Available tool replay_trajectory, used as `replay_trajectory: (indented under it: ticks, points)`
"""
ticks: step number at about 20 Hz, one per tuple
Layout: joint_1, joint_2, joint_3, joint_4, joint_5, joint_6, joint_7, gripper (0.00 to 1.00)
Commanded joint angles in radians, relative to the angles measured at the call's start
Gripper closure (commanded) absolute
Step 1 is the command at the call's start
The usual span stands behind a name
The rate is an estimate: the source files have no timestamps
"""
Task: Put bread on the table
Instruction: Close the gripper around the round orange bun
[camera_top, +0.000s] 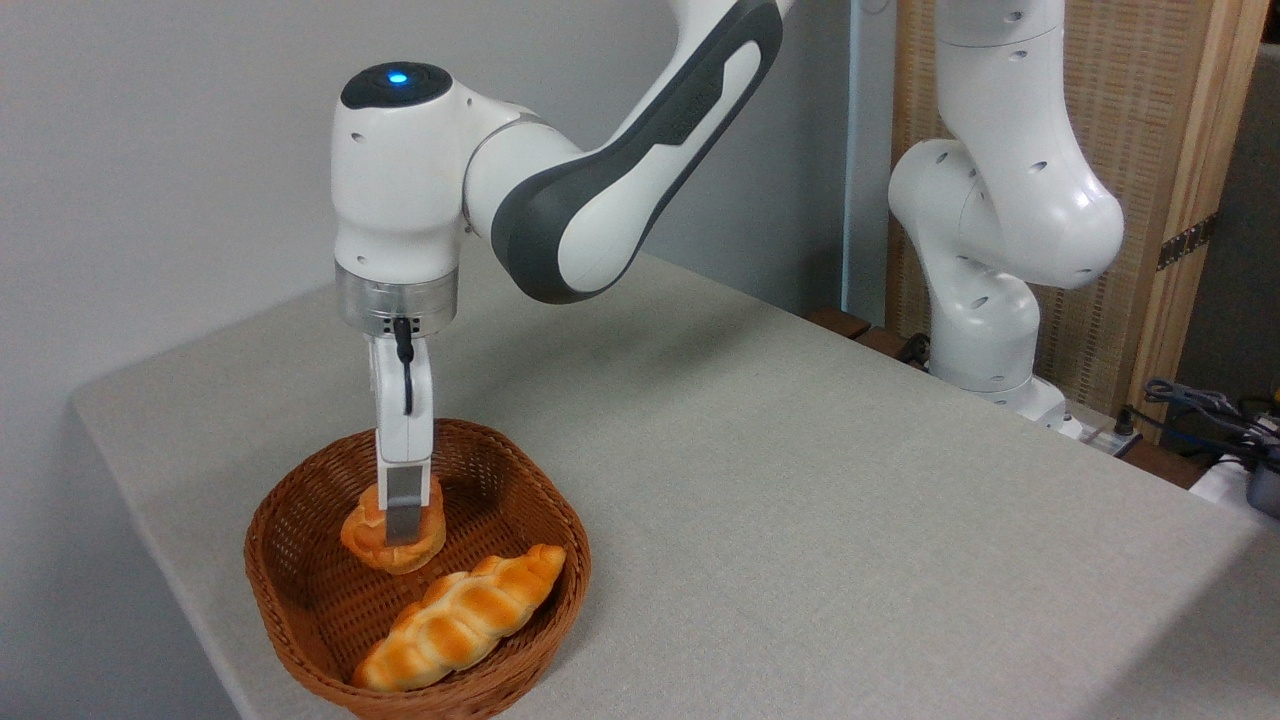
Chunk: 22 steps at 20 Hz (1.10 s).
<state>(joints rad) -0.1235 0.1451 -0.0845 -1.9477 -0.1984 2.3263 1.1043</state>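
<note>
The bread (362, 533), a small round orange-golden bun, lies in a brown wicker basket (583, 572) at the front left of the table (800, 480), which is covered in grey-beige fabric. My gripper (403, 528) points straight down into the basket, right at the bun. It is turned edge-on to the camera, so only the near finger (404, 508) shows, standing across the bun's front face. The other finger is hidden behind it, and the gap between the two cannot be seen.
A long braided golden loaf (460, 615) lies in the same basket, in front of the bun. The arm's white base (985, 330) stands at the table's far right edge, with cables (1200, 400) beyond it. A grey wall runs behind.
</note>
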Motion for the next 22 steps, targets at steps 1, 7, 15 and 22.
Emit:
replay_trajectory:
  ticks: [1, 7, 15, 22]
  points:
    - [0.001, 0.005, 0.003, -0.008, -0.010, 0.019, 0.046, 0.00]
    - [0.002, 0.011, 0.003, -0.010, -0.012, 0.051, 0.046, 0.64]
    - [0.002, 0.011, 0.005, -0.010, -0.012, 0.051, 0.048, 0.69]
    - [0.002, -0.008, 0.017, -0.007, -0.022, 0.048, 0.043, 0.70]
